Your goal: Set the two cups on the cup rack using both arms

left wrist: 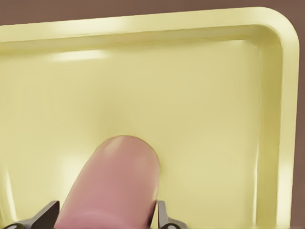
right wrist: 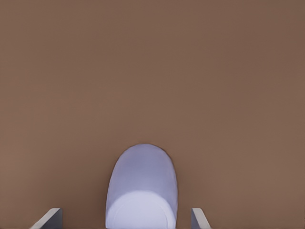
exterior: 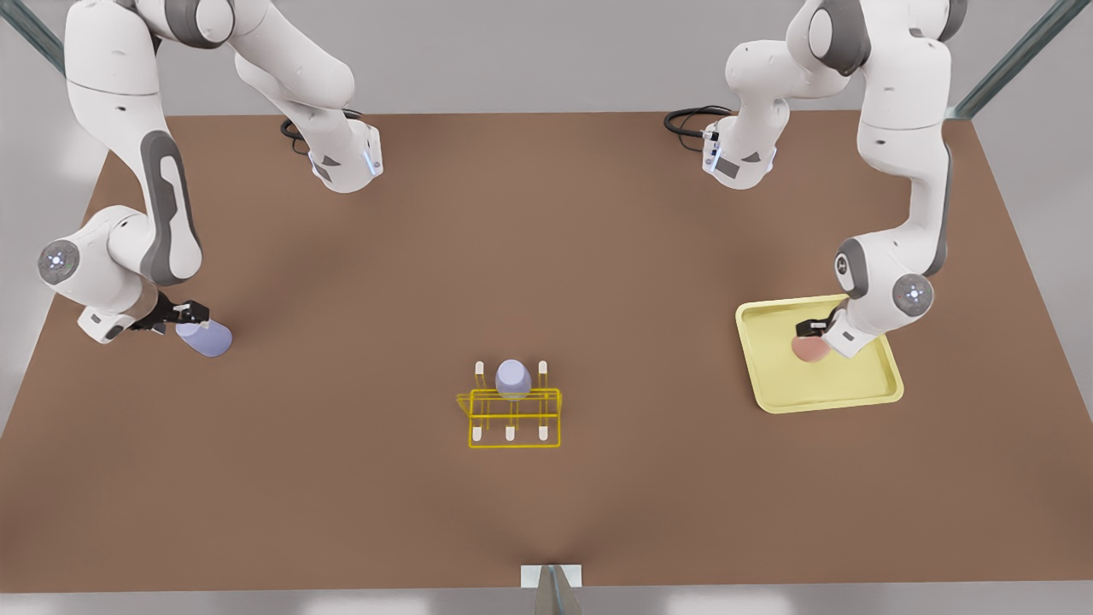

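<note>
The pale pink cup lies on the flat pale-yellow tray at the front view's right. My left gripper is shut on the pink cup, its fingers pressing both sides. At the front view's left, the periwinkle cup rests on the table. My right gripper is open, and the cup sits between its fingers with a gap on each side. The yellow wire cup rack stands mid-table, between the two arms.
A paler, greyer lavender cup sits upside down on a back peg of the rack. The tray's raised rim surrounds the pink cup. Brown table lies open between each arm and the rack.
</note>
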`<action>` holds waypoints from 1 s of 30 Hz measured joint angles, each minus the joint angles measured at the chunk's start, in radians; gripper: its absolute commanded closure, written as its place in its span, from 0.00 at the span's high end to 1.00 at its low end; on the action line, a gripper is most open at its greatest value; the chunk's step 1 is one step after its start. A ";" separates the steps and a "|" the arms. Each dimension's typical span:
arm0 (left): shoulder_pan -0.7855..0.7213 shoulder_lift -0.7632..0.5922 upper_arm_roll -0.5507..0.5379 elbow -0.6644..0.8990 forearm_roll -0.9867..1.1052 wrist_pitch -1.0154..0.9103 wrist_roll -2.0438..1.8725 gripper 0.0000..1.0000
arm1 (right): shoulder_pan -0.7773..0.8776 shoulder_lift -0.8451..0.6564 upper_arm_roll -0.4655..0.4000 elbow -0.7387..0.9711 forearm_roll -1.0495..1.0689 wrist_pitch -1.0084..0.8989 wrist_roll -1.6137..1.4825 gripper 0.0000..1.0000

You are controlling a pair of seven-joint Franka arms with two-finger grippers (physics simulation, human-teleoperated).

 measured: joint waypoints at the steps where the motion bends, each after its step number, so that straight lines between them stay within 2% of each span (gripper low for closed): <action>1: -0.002 0.002 0.000 -0.001 0.000 0.000 0.002 1.00 | -0.004 0.003 -0.004 -0.007 0.000 0.011 -0.005 1.00; 3: -0.007 0.005 0.000 -0.002 0.001 0.000 0.005 0.97 | -0.014 0.011 -0.009 -0.017 0.000 0.029 -0.013 1.00; 4: -0.008 0.006 0.000 -0.002 0.001 0.000 0.006 0.91 | -0.017 0.015 -0.012 -0.022 0.000 0.037 -0.017 1.00; 7: -0.007 0.005 0.000 0.001 0.002 0.001 0.009 0.87 | -0.020 0.032 -0.014 -0.028 0.000 0.053 -0.027 1.00; 20: -0.015 0.033 -0.004 0.037 0.008 0.012 0.016 0.87 | -0.023 0.119 -0.015 -0.027 0.004 0.111 -0.052 1.00; 21: -0.015 0.033 -0.004 0.038 0.008 0.013 0.016 0.87 | -0.023 0.123 -0.015 -0.027 0.006 0.116 -0.054 1.00; 22: -0.015 0.033 -0.004 0.038 0.009 0.013 0.015 0.82 | -0.023 0.125 -0.015 -0.027 0.007 0.120 -0.055 1.00; 30: -0.008 0.008 -0.030 0.037 0.007 0.013 0.011 0.82 | -0.015 0.129 -0.012 -0.029 0.011 0.137 -0.061 1.00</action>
